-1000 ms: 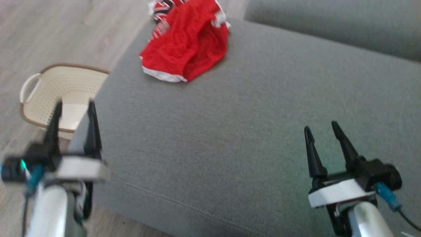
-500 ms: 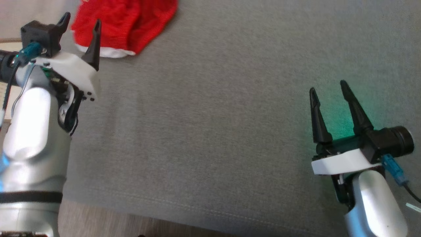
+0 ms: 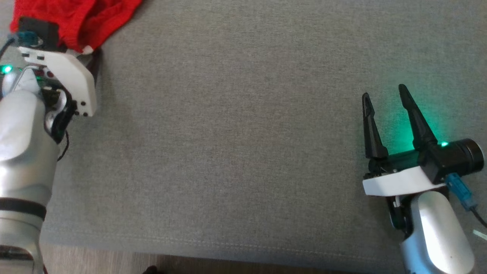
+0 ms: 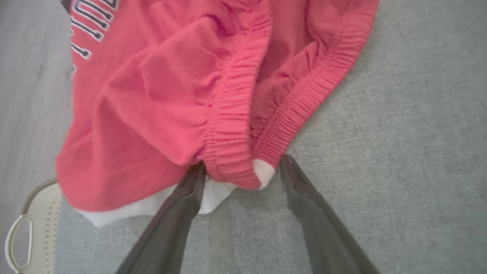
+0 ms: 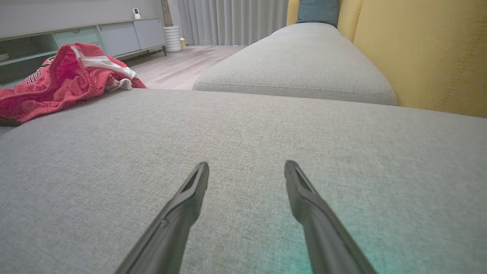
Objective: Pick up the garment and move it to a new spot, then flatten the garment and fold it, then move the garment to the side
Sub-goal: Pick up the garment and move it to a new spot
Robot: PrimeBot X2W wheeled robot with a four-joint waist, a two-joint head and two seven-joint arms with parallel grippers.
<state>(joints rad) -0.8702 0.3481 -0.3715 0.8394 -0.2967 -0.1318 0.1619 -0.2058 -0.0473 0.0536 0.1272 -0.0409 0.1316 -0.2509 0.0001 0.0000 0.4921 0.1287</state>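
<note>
The garment [image 3: 80,17] is a crumpled pair of red shorts with white trim, lying at the far left corner of the grey sofa cushion [image 3: 243,133]. In the left wrist view my left gripper [image 4: 243,163] is open, and a bunched corner of the garment [image 4: 228,114], its elastic waistband, sits between the two fingertips. The left finger touches the white hem. From the head camera the left wrist housing [image 3: 61,68] covers those fingers. My right gripper [image 3: 383,91] stands open over bare cushion at the right, far from the garment [image 5: 57,87], with nothing between its fingers [image 5: 190,198].
A cream perforated basket [image 4: 23,236] stands on the wood floor [image 4: 30,76] beside the cushion's left edge. A second grey cushion [image 5: 296,64] and a yellow backrest [image 5: 437,49] lie beyond the right gripper. The cushion's front seam [image 3: 228,245] runs along the bottom.
The head camera has tipped down and away from the garment. My left arm has reached forward until its open fingers straddle the garment's near corner. The right gripper has stayed open and moved down and across.
</note>
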